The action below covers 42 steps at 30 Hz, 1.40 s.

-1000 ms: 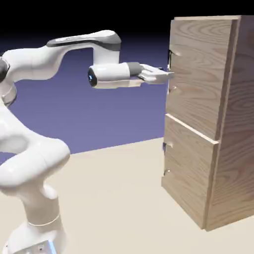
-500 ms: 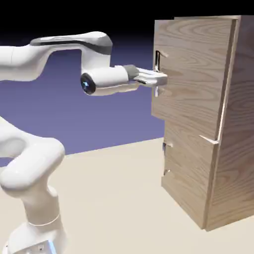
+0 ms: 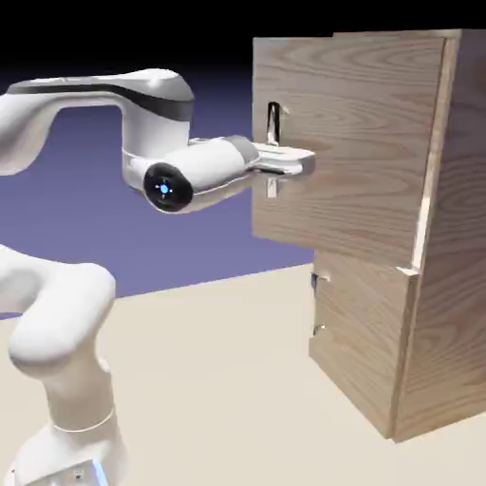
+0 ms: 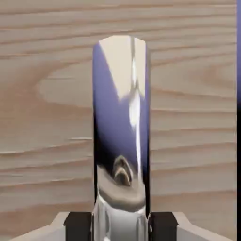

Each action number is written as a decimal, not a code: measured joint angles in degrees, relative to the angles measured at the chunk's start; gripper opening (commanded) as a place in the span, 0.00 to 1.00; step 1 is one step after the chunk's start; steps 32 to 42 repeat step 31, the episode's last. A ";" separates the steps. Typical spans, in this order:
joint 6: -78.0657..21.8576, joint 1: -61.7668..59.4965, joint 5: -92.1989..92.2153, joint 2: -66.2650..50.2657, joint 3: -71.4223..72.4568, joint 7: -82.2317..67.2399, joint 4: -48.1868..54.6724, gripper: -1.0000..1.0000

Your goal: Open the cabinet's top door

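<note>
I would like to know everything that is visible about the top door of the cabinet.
The top door is a flat, light panel with wavy grain, wood by its look. It stands partly open, upright, above the lower door, its free edge swung out on the exterior view's left. Near that edge is a shiny, metal-looking vertical handle, which the gripper's fingers are closed on.

1. Top door [image 3: 356, 142] — pale brown, streaked with wavy wood grain.
2. Handle [image 4: 121, 117] — mirror-like silver, reflecting violet, cream and black.
3. Robot arm [image 3: 71, 318] — glossy white, one round black cap [image 3: 168, 187] dotted blue.
</note>
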<state>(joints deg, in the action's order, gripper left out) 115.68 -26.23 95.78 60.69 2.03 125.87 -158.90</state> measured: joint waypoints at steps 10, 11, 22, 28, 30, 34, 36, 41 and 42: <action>-24.02 1.87 -19.73 -11.21 -20.55 -3.53 7.88 0.00; -26.51 2.45 -21.38 -12.91 -22.48 -4.05 9.32 0.00; -53.91 12.06 -32.76 -34.33 -41.14 -11.08 29.38 0.00; -68.15 16.22 -34.01 -46.79 -48.75 -16.04 40.68 0.00; -72.63 16.76 -33.89 -50.94 -50.55 -17.89 44.19 0.00; -74.79 16.88 -33.79 -52.97 -51.29 -18.83 45.88 0.00; -74.79 16.88 -33.79 -52.97 -51.29 -18.83 45.88 0.00; -74.79 16.88 -33.79 -52.97 -51.29 -18.83 45.88 0.00; -74.79 16.88 -33.79 -52.97 -51.29 -18.83 45.88 0.00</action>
